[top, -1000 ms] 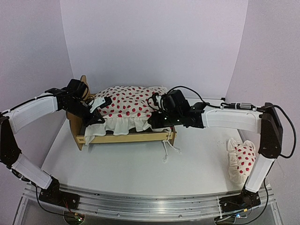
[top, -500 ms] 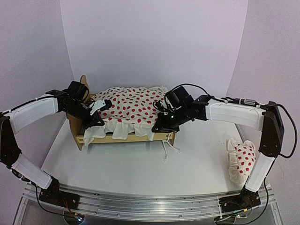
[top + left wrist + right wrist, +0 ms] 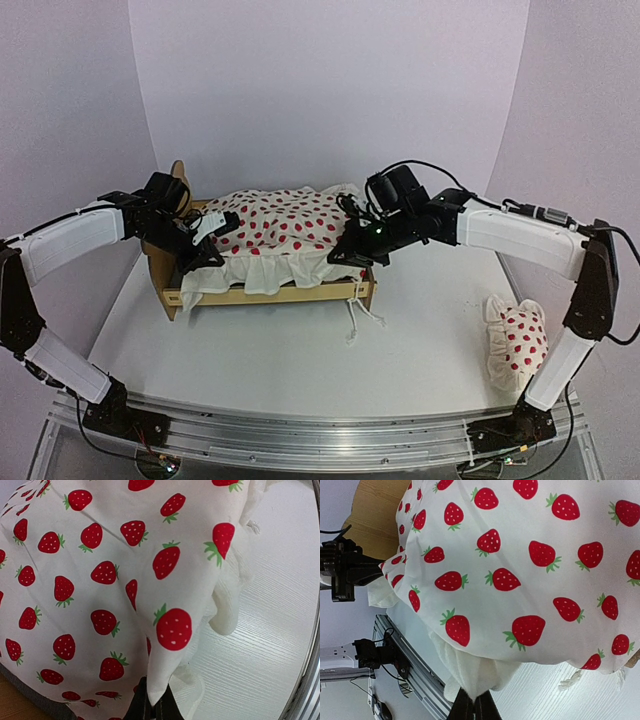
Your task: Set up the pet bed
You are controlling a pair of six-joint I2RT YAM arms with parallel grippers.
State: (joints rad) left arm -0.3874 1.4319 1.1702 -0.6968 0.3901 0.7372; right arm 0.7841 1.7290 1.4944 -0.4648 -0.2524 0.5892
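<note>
Top view: the pet bed (image 3: pixel 270 293) is sitting on the table (image 3: pixel 300 370) with the duvet (image 3: pixel 275 225) draped over it. The pillow (image 3: pixel 515 340) is lying well right of the bed.

Left wrist view: the left gripper (image 3: pixel 152 707), at the bed's headboard end, is pinching a duvet fold.

Right wrist view: the right gripper (image 3: pixel 475 707), at the footboard end, is clamping the ruffled edge.

Spreading looks nearly done, leaving the release and the pillow.
</note>
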